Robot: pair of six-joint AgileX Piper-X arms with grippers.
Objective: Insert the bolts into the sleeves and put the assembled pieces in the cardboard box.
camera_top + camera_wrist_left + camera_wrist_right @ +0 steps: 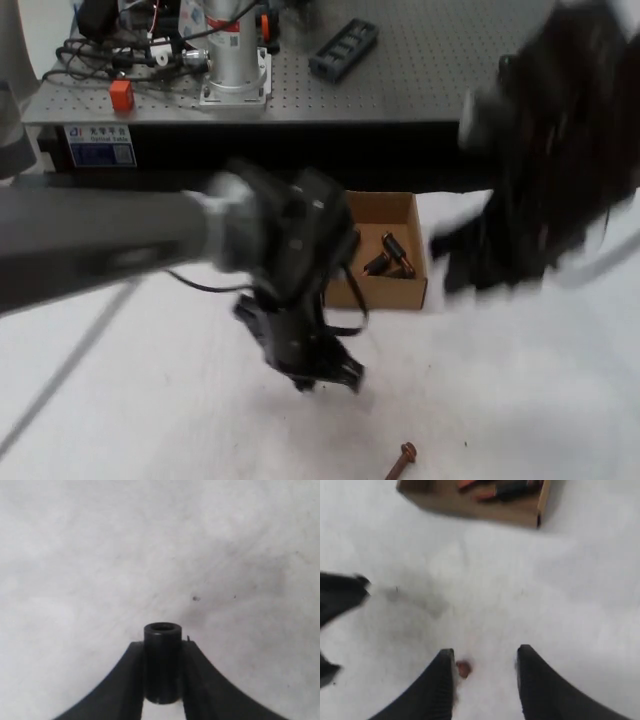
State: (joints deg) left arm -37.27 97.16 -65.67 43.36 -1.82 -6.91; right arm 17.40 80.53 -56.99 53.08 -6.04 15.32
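Where my left pincer (163,652) comes together, it is clamped on a black sleeve (161,672). One finger presses each side, and the open bore points away from the wrist, toward the white tabletop (100,555). I cannot tell whether the sleeve touches the surface.

- Bolt (403,461): copper-coloured, lying loose on the tabletop at the near edge of the high view, apart from my left pincer.
- From my right wrist, a reddish end of it shows low between my fingers, just beside one of them. I cannot tell whether it touches that finger.
- Right pincer (486,651): fingers apart, nothing held, hanging over the bolt.
- Cardboard box (375,212): open, sitting on the tabletop beyond my left pincer, at the far edge of the white cover.
- Assembled pieces (392,255): dark sleeves with copper ends, lying in the box, most of them from its middle to its right as the high view shows it.
- Right arm (560,150): a dark blur on the right of the high view, above and beside the box.
- Behind the box: a grey perforated board (420,90) carrying an orange block (121,94).
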